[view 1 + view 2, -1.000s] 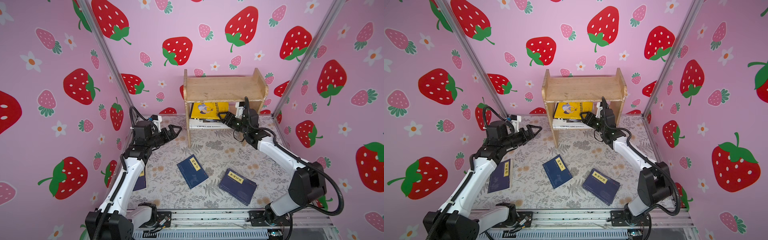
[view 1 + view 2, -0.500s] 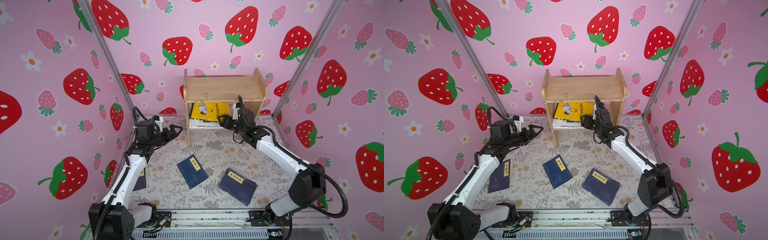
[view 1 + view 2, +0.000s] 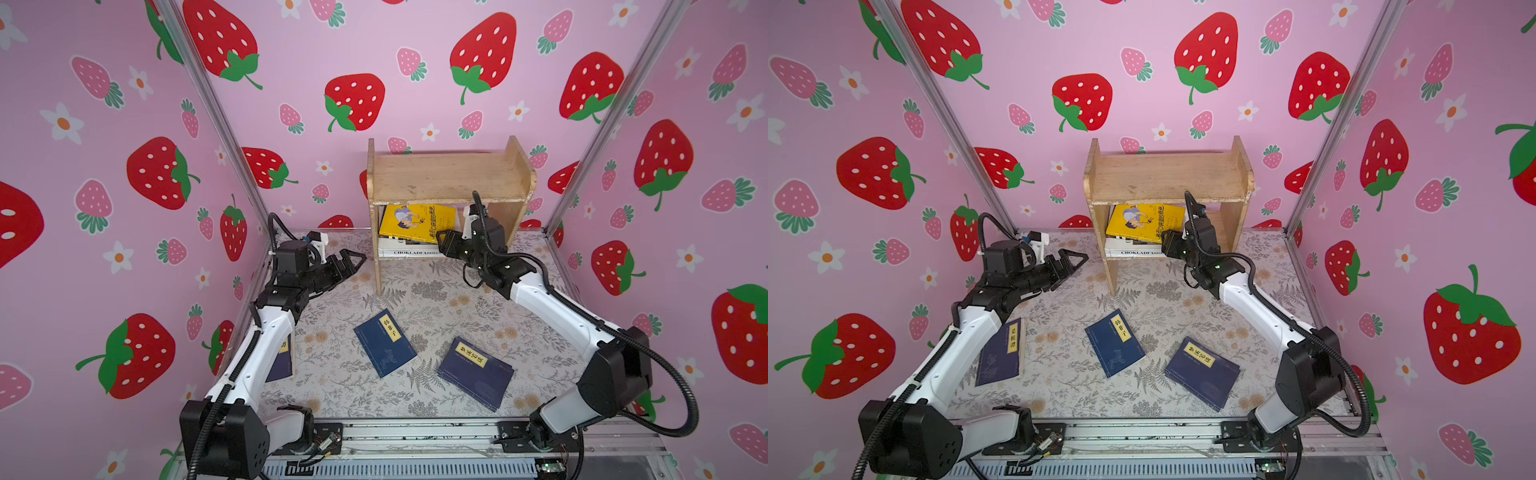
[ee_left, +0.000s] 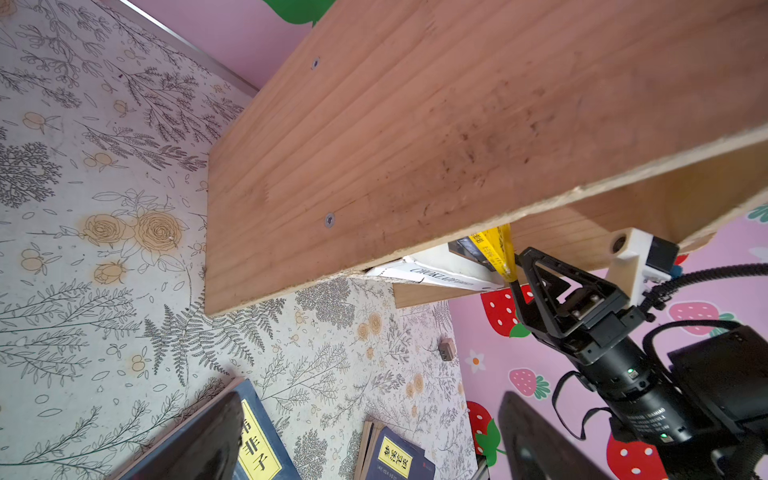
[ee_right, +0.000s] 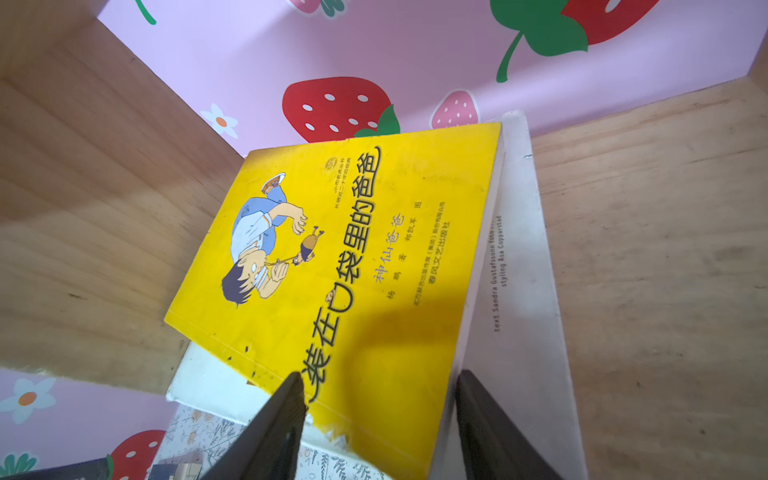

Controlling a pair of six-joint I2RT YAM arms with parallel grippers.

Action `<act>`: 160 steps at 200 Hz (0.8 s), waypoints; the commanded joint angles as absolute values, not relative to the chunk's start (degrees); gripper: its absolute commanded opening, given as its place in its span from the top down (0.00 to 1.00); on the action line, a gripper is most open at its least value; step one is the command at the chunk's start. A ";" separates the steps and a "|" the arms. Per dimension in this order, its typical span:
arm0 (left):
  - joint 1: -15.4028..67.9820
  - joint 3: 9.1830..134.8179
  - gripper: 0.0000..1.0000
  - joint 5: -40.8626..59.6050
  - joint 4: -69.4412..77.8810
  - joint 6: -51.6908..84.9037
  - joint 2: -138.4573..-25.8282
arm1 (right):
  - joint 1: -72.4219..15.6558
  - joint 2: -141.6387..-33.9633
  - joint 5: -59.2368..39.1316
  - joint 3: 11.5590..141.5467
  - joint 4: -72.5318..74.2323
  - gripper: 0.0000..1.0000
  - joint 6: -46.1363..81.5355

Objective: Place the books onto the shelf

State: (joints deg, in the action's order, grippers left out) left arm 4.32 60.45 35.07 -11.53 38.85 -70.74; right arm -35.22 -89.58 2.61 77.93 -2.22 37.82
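The yellow book (image 5: 353,257) carries the big black title 装在口袋里的爸爸, and beside it the smaller lines 神仙爸爸, 杨鹏 著 and 春风文艺出版社. The white book (image 5: 511,270) under it shows "text Sandra Gustafsson foto" and "styling Åsa Copparstad" on its cover, and in both top views its spine reads CHOKLADFABRI…, with the end hidden. The yellow label of the middle navy book (image 3: 384,343) reads 韩非子 and that of the right navy book (image 4: 399,453) reads 梦溪笔谈, while the label of the left navy book (image 3: 1000,357) is too small to read.

walls (image 3: 299,45): pink strawberry print | floor (image 3: 453,303): pale floral mat
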 commanded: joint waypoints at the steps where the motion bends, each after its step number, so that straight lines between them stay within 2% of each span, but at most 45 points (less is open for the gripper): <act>1: 3.92 60.41 0.03 36.39 -9.93 38.72 -70.60 | -35.68 -90.06 0.89 78.71 4.01 0.41 38.05; 86: 4.02 60.39 0.04 36.68 -9.77 38.94 -71.08 | -35.68 -92.00 1.31 81.03 4.05 0.34 37.47; 123: 4.04 59.93 0.04 36.89 -8.95 39.43 -71.43 | -35.23 -89.17 6.47 79.79 0.69 0.29 39.08; 160: 3.98 60.10 0.04 37.58 -8.35 39.81 -72.16 | -34.36 -90.08 4.57 80.39 0.05 0.28 39.80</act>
